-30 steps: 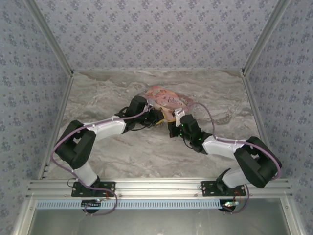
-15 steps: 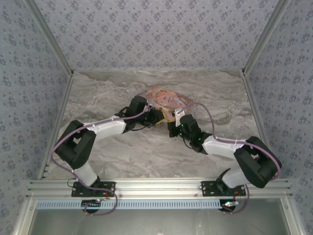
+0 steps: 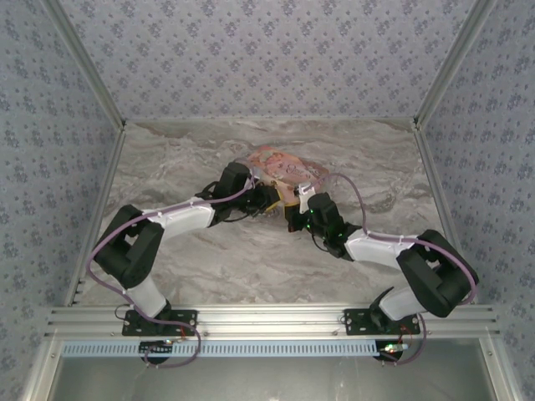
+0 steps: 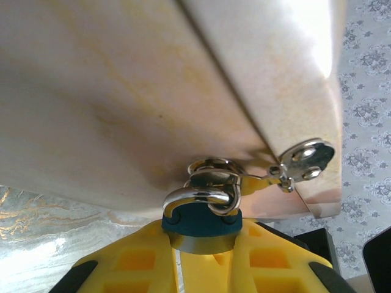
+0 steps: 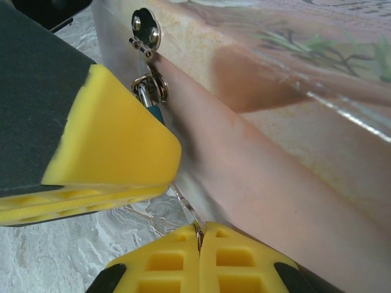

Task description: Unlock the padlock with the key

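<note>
Overhead, two arms meet at one pink box (image 3: 284, 165) in the middle of the table (image 3: 209, 267). The left gripper (image 3: 267, 200) and the right gripper (image 3: 292, 219) sit just beside each other at the box's near edge, so a knock between them is the first worry.

From the left wrist, one padlock (image 4: 200, 221) shows, its teal body clamped by the left gripper. Its shackle (image 4: 197, 196) is threaded through the ring of one hasp (image 4: 307, 160) on the box. If that hold twists, the keyhole probably turns away.

From the right wrist, the right claw is pressed together on one key (image 5: 185, 206), a thin sliver pointing up toward the padlock and seemingly short of it. Pinched so slightly, it could pivot or slip on contact. A skewed approach would likely miss the keyhole, which I cannot see.
</note>
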Tool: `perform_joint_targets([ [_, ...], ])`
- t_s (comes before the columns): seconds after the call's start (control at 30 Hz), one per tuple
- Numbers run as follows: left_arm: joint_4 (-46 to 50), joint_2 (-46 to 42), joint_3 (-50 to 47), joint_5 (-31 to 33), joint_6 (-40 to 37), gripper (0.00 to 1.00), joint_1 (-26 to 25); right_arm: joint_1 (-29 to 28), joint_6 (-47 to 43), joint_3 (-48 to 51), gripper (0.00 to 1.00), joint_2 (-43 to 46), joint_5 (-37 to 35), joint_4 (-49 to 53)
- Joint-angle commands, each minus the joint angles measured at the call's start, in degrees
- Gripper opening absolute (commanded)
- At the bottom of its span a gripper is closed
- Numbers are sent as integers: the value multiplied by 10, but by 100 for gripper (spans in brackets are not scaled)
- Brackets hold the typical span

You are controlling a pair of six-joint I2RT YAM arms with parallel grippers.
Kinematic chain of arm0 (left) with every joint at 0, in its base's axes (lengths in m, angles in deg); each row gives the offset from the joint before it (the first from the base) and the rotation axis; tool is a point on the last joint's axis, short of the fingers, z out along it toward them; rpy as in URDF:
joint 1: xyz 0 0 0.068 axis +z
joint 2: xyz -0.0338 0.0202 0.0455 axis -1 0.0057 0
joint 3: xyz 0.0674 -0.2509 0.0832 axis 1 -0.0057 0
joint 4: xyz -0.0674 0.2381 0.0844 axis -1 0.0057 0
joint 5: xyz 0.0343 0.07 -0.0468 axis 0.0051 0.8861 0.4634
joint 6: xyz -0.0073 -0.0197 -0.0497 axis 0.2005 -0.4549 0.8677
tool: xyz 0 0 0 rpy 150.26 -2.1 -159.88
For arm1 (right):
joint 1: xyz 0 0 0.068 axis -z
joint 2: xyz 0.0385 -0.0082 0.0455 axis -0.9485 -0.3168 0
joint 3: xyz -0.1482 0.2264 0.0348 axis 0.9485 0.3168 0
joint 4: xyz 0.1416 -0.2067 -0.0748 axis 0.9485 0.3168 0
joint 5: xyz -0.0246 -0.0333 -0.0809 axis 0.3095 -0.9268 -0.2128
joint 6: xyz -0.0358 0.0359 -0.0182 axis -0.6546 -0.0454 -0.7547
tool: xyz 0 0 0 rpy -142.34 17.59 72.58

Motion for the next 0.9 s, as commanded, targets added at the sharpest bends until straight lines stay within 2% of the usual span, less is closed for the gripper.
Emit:
perform_joint_targets([
  [0.0, -28, -26, 8, -26, 4, 12, -6, 4, 14, -30, 0, -8, 25, -61],
  [0.63, -36, -22, 4, -28, 9, 12, -7, 33, 52, -53, 0, -44, 98, -139],
  [0.87, -46, -17, 1, -28, 14, 12, -8, 36, 65, -59, 0, -49, 101, -153],
])
